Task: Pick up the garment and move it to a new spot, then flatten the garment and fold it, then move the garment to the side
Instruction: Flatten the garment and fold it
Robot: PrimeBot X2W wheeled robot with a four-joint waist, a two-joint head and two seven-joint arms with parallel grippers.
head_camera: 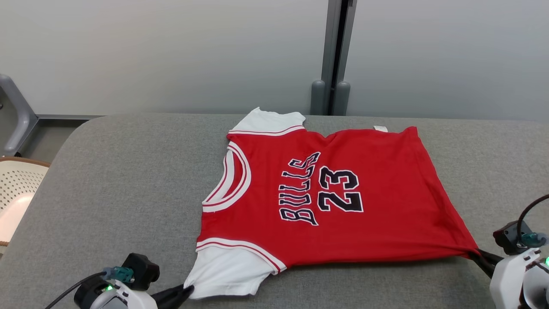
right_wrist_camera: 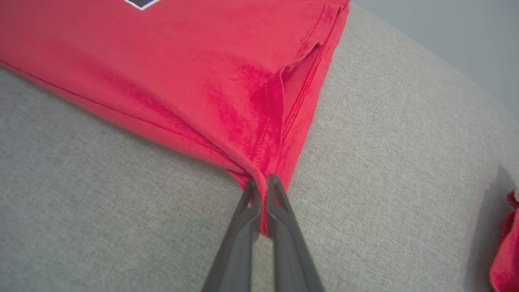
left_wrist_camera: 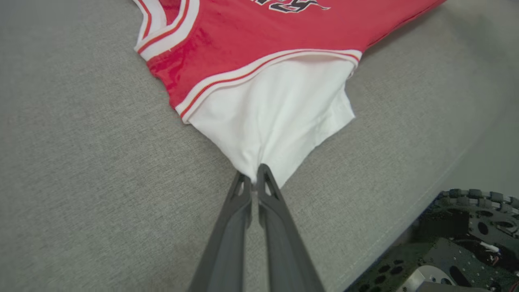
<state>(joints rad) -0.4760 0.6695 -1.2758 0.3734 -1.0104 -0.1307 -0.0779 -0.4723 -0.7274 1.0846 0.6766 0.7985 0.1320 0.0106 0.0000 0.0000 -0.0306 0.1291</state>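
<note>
Your left gripper (left_wrist_camera: 253, 173) is pinching the shirt's (head_camera: 326, 193) white sleeve (left_wrist_camera: 279, 117), your right gripper (right_wrist_camera: 262, 179) its hem corner (right_wrist_camera: 265, 158); be stretching evenly, low.

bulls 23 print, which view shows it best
The head view: the whole BULLS 23 print reads clearly on the jersey. The left wrist view catches a sliver of it; the right wrist view a corner.

I count one red jersey (head_camera: 343, 180) and another red cloth on one grey table (head_camera: 128, 171). The jersey has two white sleeves, a far sleeve (head_camera: 268, 120) and a near sleeve (head_camera: 227, 270), and one small white tag (head_camera: 380, 128). There are two grippers, the left gripper (head_camera: 188, 292) and the right gripper (head_camera: 474, 253). One cream basket (head_camera: 17, 184) stands at the left, and two grey posts (head_camera: 318, 96) at the far wall.
</note>
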